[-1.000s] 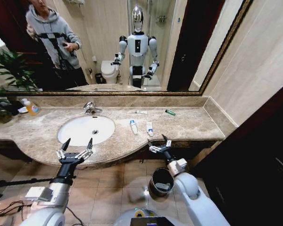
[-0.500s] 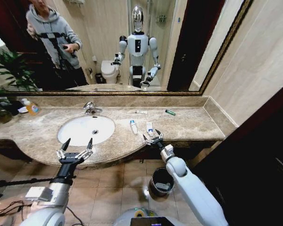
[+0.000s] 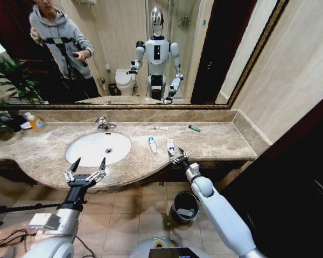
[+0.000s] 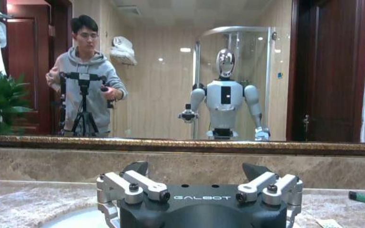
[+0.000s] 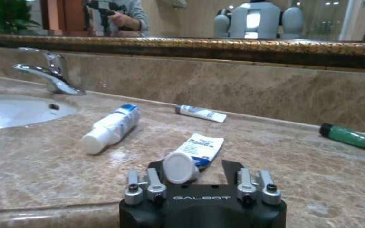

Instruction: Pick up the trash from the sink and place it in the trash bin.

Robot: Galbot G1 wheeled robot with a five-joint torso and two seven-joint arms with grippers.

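Trash tube (image 5: 190, 155): white cap toward right gripper (image 3: 178, 159), long axis pointing away; jaws apart, seemingly not yet touching.

1. The counter (image 3: 215, 142) looks like polished beige marble, veined and glossy, as does its low back edge.
2. The sink (image 3: 89, 150) is smooth white porcelain with a soft sheen.
3. The faucet (image 5: 46, 71) is bright, mirror-like chrome.
4. The two short tubes (image 5: 112, 128) (image 5: 192, 154) near the front edge look like smooth white plastic with printed blue ends.
5. The trash bin (image 3: 184, 207) is shiny dark metal with a black lining.
6. The right gripper (image 5: 197, 187) has a matt black body with bare metal finger parts.
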